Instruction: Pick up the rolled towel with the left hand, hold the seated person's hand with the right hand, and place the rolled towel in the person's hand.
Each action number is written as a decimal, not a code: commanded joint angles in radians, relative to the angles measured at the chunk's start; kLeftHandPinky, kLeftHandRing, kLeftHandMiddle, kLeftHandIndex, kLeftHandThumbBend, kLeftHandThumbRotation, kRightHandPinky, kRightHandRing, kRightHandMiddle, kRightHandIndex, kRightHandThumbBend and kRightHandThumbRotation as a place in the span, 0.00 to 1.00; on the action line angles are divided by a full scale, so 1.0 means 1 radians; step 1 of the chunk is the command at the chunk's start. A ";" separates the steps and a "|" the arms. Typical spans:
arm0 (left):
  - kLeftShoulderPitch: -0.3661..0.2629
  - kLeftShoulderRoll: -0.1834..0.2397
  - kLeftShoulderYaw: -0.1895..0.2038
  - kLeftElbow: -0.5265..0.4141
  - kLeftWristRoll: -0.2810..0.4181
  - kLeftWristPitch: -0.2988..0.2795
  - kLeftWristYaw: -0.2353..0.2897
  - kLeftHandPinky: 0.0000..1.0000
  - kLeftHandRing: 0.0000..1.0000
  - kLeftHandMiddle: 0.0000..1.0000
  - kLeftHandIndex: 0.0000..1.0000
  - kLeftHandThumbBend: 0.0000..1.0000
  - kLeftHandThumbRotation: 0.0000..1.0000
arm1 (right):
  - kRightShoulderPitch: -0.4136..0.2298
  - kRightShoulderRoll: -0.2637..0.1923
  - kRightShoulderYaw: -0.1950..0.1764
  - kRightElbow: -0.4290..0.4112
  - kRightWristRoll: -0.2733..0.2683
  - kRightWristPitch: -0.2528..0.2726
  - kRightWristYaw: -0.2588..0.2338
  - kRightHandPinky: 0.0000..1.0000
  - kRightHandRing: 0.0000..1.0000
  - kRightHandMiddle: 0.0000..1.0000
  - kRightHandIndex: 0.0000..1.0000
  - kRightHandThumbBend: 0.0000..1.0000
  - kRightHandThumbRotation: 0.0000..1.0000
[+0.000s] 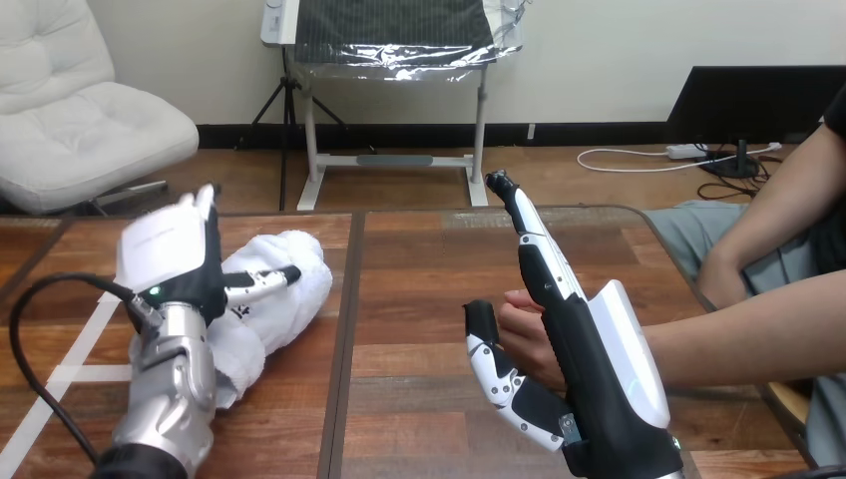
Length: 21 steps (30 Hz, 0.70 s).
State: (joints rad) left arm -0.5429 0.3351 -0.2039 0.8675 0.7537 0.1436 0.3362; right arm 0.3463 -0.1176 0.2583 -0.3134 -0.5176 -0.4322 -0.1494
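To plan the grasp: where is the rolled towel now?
The rolled towel lies on the table's left half in the head view, just right of the left hand.

One rolled towel (304, 296), one person's hand (524, 331) — one left hand (172, 261), one right hand (589, 349).

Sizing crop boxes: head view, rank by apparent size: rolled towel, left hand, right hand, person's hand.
1. right hand, nearest camera.
2. rolled towel and left hand: alike, unranked; towel partly covered.
3. person's hand, mostly hidden.
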 commanded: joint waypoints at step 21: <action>-0.207 -0.028 -0.072 0.186 -0.099 0.070 -0.229 0.95 0.96 0.98 1.00 1.00 0.70 | -0.063 -0.003 -0.017 -0.039 0.002 -0.012 0.005 1.00 1.00 1.00 1.00 0.00 0.00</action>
State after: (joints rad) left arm -0.6420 0.3203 -0.2499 1.0294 0.6630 0.2124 0.1258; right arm 0.3445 -0.1193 0.2577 -0.3134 -0.5181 -0.4321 -0.1469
